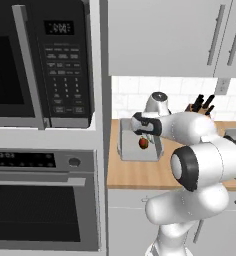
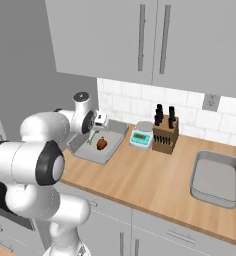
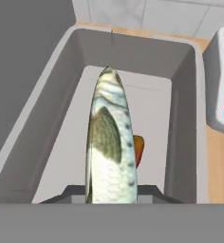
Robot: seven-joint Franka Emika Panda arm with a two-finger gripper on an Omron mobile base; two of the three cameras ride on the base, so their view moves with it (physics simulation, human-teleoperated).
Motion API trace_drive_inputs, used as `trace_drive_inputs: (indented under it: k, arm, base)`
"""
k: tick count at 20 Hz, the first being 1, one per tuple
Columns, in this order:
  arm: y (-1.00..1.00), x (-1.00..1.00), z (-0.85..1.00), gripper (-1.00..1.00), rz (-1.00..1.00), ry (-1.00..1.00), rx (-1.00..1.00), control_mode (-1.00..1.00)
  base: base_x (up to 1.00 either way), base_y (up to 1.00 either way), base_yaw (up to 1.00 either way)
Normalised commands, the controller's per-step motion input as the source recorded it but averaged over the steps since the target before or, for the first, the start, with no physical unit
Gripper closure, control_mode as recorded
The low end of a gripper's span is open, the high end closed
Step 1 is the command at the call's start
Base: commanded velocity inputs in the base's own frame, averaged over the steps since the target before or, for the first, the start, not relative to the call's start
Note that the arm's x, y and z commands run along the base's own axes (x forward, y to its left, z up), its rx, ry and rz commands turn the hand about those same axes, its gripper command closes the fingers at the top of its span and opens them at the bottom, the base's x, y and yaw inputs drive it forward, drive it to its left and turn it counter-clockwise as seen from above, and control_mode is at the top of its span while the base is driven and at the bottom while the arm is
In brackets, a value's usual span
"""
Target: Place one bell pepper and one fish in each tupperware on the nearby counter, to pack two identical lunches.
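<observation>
A silvery-green fish (image 3: 109, 142) hangs lengthwise between my fingers, and my gripper (image 3: 111, 194) is shut on it. The gripper (image 2: 93, 131) hovers over the grey tupperware (image 2: 110, 152) at the left end of the wooden counter (image 2: 150, 180). A red-orange bell pepper (image 2: 102, 144) lies inside that tupperware; in the hand view the pepper (image 3: 138, 148) is half hidden behind the fish. A second grey tupperware (image 2: 215, 177) sits far to the right on the counter. From the left base view the pepper (image 1: 143, 143) shows just under my hand (image 1: 149, 136).
A teal-faced kitchen scale (image 2: 141, 136) and a wooden knife block (image 2: 165, 131) stand against the tiled wall, right of the near tupperware. A microwave (image 1: 40, 65) and oven (image 1: 40, 200) fill the tall unit to the left. Upper cabinets hang overhead.
</observation>
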Motion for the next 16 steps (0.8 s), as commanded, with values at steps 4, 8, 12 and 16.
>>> trace_drive_inputs:
  k: [4, 8, 12, 16]
  arm:
    - [0.00, 0.38, -0.43, 1.00, -0.08, 0.02, 0.00, -1.00]
    - [0.00, 0.24, -0.19, 1.00, -0.06, 0.00, 0.04, -1.00]
    - [0.00, 0.20, -0.09, 1.00, -0.05, 0.00, 0.09, -1.00]
    - [0.01, 0.22, -0.07, 1.00, -0.05, 0.00, 0.08, -1.00]
  base:
    - [0.00, 0.00, 0.00]
    - [0.00, 0.00, 0.00]
    - [0.00, 0.00, 0.00]
    - [0.00, 0.00, 0.00]
